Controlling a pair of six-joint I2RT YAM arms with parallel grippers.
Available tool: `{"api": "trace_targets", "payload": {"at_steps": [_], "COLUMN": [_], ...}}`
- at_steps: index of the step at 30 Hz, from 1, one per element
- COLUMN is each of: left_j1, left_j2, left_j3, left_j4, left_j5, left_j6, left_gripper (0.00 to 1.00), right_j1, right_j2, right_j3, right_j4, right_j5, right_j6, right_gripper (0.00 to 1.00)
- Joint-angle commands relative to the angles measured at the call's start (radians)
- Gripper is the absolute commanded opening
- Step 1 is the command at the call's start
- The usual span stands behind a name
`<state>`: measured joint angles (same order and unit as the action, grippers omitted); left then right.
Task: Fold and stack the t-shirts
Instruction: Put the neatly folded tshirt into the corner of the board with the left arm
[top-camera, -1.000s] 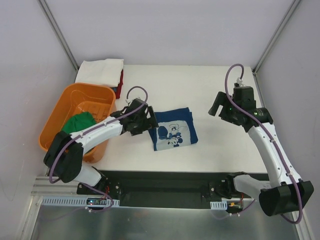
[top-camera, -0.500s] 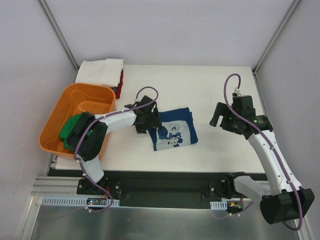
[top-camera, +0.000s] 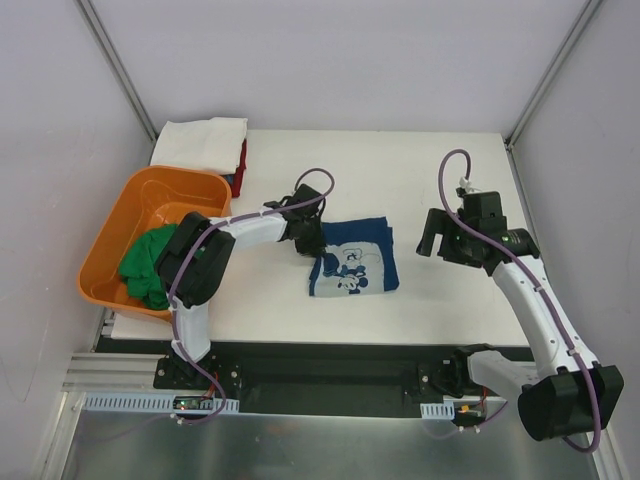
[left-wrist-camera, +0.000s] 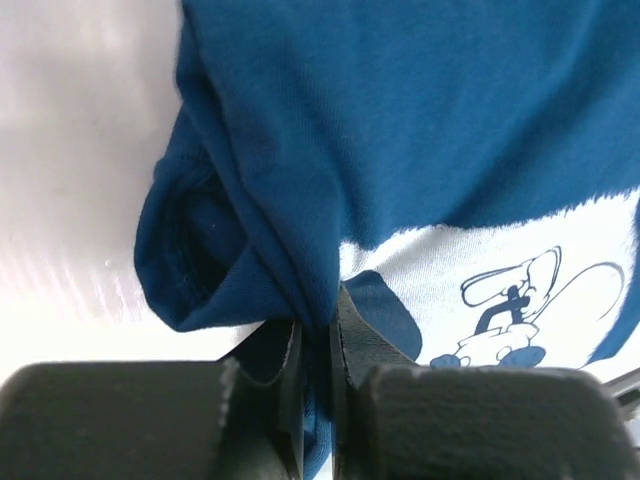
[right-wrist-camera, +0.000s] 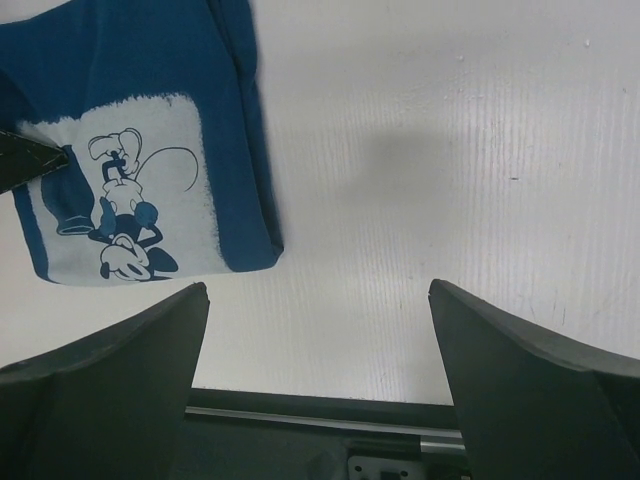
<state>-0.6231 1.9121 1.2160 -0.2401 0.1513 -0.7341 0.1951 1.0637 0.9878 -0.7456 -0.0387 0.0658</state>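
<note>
A folded navy blue t-shirt (top-camera: 355, 262) with a white cartoon print lies in the middle of the table. My left gripper (top-camera: 308, 238) is at its left edge, shut on a bunched fold of the navy cloth (left-wrist-camera: 290, 250), which runs between the two fingers (left-wrist-camera: 350, 330). My right gripper (top-camera: 432, 232) hangs open above bare table to the right of the shirt, with nothing between its fingers (right-wrist-camera: 150, 340); the shirt (right-wrist-camera: 130, 120) lies at the upper left of its view. A green t-shirt (top-camera: 150, 262) lies in the tub. A folded white t-shirt (top-camera: 205, 135) rests on a red one (top-camera: 243, 155) at the back left.
The orange plastic tub (top-camera: 170, 185) stands at the table's left edge, beside the left arm. The table's front edge and a black rail (right-wrist-camera: 320, 420) lie just below the right gripper. Grey walls close in the back and sides.
My left gripper has moved right to the navy shirt's left edge and shut on the cloth. The right arm has shifted slightly down, still open.
</note>
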Motion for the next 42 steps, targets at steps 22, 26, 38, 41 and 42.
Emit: {"api": "trace_targets", "payload": {"at_steps": [22, 26, 38, 41, 42], "left_j1": [0.256, 0.312, 0.419, 0.424, 0.425], "left_j2": [-0.003, 0.044, 0.179, 0.186, 0.188], "left_j3": [0.581, 0.703, 1.045, 1.08, 1.09], "left_j4": [-0.245, -0.248, -0.258, -0.258, -0.26], "left_j5": [-0.483, -0.481, -0.366, -0.369, -0.374], "left_j6": [1.042, 1.133, 1.196, 1.225, 1.227], "left_gripper": [0.0, 0.0, 0.0, 0.0, 0.0], "right_j1": [-0.011, -0.01, -0.011, -0.011, -0.011], "right_j2": [-0.077, -0.074, 0.002, 0.018, 0.022], "right_j3": [-0.063, -0.06, -0.048, -0.046, -0.046], "right_j4": [0.037, 0.041, 0.045, 0.043, 0.045], "right_j5": [0.083, 0.097, 0.129, 0.137, 0.14], "right_j6": [-0.003, -0.004, -0.004, -0.004, -0.003], "right_gripper": [0.96, 0.96, 0.96, 0.96, 0.96]}}
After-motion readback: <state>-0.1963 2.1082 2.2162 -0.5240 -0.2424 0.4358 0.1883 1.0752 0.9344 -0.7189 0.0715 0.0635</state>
